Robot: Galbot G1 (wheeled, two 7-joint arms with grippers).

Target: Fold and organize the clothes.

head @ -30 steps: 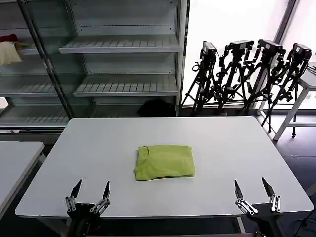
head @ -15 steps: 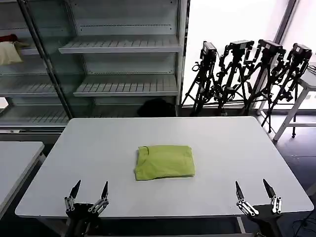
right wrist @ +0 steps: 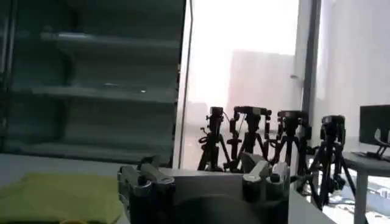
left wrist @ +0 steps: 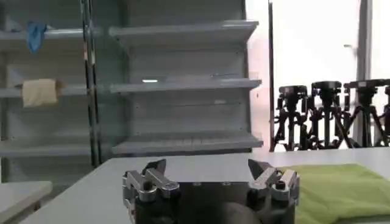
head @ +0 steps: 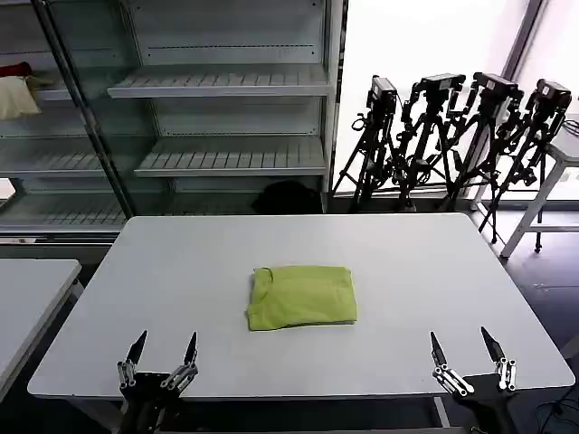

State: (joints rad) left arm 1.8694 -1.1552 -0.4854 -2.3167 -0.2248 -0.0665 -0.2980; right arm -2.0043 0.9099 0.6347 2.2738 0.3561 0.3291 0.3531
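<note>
The lime yellow-green T-shirt [head: 301,297] lies folded into a compact rectangle at the middle of the white table [head: 181,271]. My left gripper [head: 164,348] hovers at the table's front left edge, open and empty, well short of the shirt. At the front right edge my right gripper [head: 462,344] is open and empty too. In the left wrist view the left gripper [left wrist: 208,168] stands open with the folded shirt [left wrist: 341,189] off to one side. In the right wrist view the right gripper [right wrist: 201,164] is open, and the shirt [right wrist: 58,196] lies off to its left.
Metal shelving [head: 217,86] stands behind the table, with a cream cloth bundle [head: 16,97] on a shelf at far left. Several black tripods [head: 452,136] stand at the back right. A second white table [head: 27,294] sits at the left, another [head: 565,149] at far right.
Both grippers have sunk slightly toward the table's front edge. The folded shirt has not moved.
</note>
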